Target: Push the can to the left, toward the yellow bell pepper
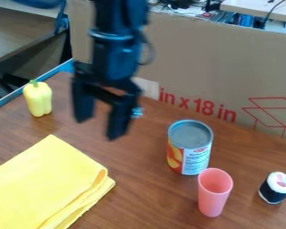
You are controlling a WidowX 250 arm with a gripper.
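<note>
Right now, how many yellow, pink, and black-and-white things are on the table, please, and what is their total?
Yellow: 2 (pepper, folded cloth)
Pink: 1 (cup)
Black-and-white: 1 (small roll)
Total: 4

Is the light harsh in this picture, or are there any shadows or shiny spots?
In the camera view, the folded yellow cloth is brightly lit, the black gripper looks much darker, the rim of the can catches a pale highlight, and shadows on the brown table look soft rather than harsh.

The pincer (98, 128) is blurred, and the left and bottom edges crop the yellow cloth (47, 184).
</note>
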